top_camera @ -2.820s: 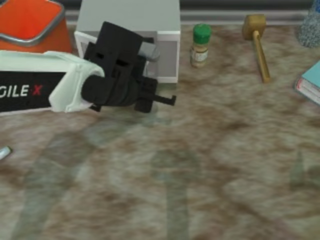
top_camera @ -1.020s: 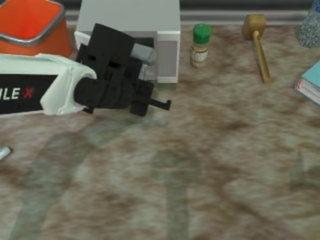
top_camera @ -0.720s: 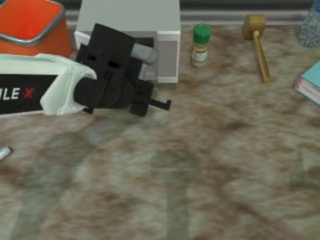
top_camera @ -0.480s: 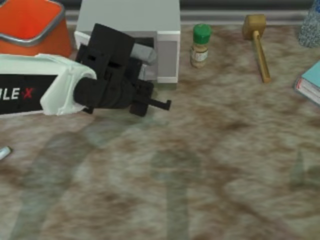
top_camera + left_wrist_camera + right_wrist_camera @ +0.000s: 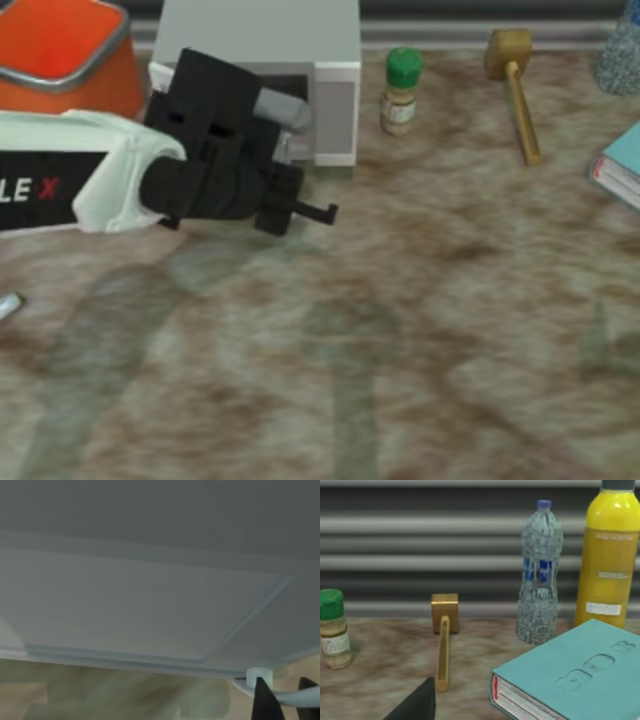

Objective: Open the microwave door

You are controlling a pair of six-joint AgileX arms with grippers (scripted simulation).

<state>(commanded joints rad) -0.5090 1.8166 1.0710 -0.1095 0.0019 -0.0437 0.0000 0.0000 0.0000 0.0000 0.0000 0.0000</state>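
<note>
- One orange bin [image 5: 60, 50] stands at the bench's [image 5: 420, 330] far left corner; nothing shows inside the part of it in view.
- One microwave [image 5: 270, 40] stands just right of the bin at the back edge, and the left arm's black wrist covers most of its front.
- The microwave door [image 5: 285, 110] stands slightly ajar, its edge swung a little out from the body; the wrist view shows its pale panel [image 5: 135, 605] close up.
- The left claw [image 5: 300, 205] is at the door front, its dark fingertips [image 5: 262, 700] clenched on the handle [image 5: 280, 695], the silvery bar running between them.
- One green-capped spice jar [image 5: 402, 92] stands just right of the microwave.
- One wooden mallet [image 5: 515, 85] lies further right.
- One teal book [image 5: 622, 165] lies at the right edge, with one clear water bottle [image 5: 537, 575] and one yellow bottle [image 5: 607, 555] behind it.
- Right claw: only a dark tip [image 5: 417, 705] shows, and I cannot tell its state.
</note>
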